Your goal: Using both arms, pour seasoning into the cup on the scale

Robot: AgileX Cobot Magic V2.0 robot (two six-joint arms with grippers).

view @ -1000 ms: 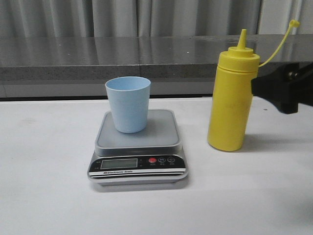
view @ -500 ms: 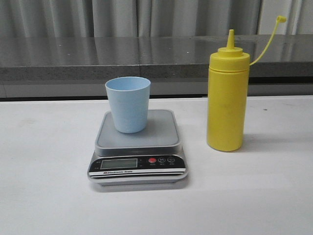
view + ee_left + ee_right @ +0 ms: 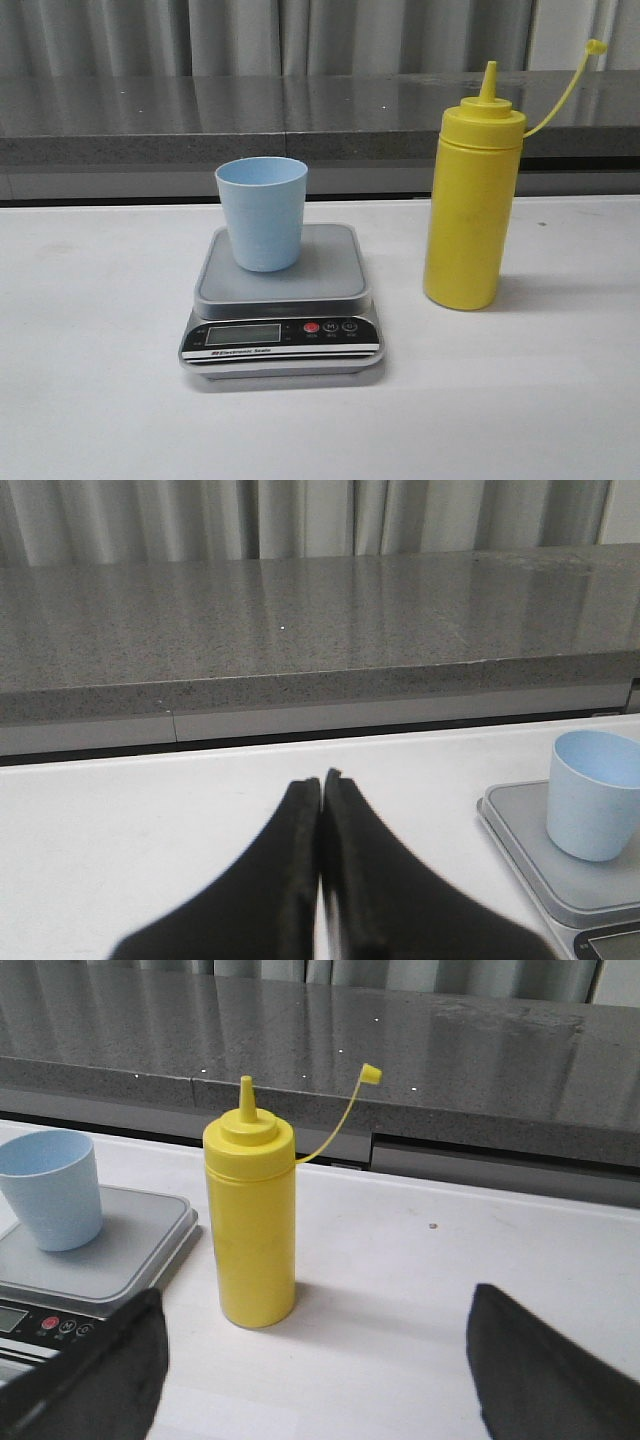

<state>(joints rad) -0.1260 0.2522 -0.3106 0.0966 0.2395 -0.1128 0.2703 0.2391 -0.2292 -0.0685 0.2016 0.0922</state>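
- Above the white table (image 3: 90, 400), the left gripper (image 3: 320, 785) has its two black fingers pressed together with nothing between them; its tips point toward the grey stone ledge (image 3: 300, 620) at the back.
- The right gripper (image 3: 310, 1360) is spread wide, one dark finger (image 3: 110, 1370) at each side of its wrist view, with the yellow seasoning bottle (image 3: 250, 1230) ahead of the gap and touched by neither.
- Neither arm shows in the front view.
- The seasoning bottle (image 3: 470, 200) stands on the table, leaning slightly, just right of the scale (image 3: 282, 300), its cap (image 3: 597, 46) off the nozzle and hanging on its tether.
- The pale blue cup (image 3: 262, 212) stands upright on the scale's grey platform, toward the back left part.
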